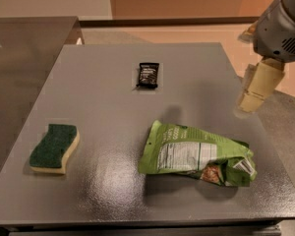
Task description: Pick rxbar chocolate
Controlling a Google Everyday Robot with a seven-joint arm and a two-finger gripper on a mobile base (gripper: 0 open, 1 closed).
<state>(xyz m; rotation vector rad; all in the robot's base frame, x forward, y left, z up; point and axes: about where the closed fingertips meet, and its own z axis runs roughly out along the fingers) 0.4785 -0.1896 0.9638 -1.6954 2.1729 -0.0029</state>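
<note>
Rxbar chocolate (148, 75): one, upper centre, flat on table (103, 102), bare surface all round.
Sponge (54, 148): one, lower left, near left edge.
Pouch (196, 154): one, lower right.
Gripper (250, 100): one, upper right, at table's right edge, well apart from bar; open.

The gripper (248, 103) hangs at the right of the frame, and the arm (282, 23) above it is cut off by the upper right corner. The rxbar chocolate (148, 75) bears lettering too small to read. The table (113, 181) loses its lower left corner to the frame's edge.
</note>
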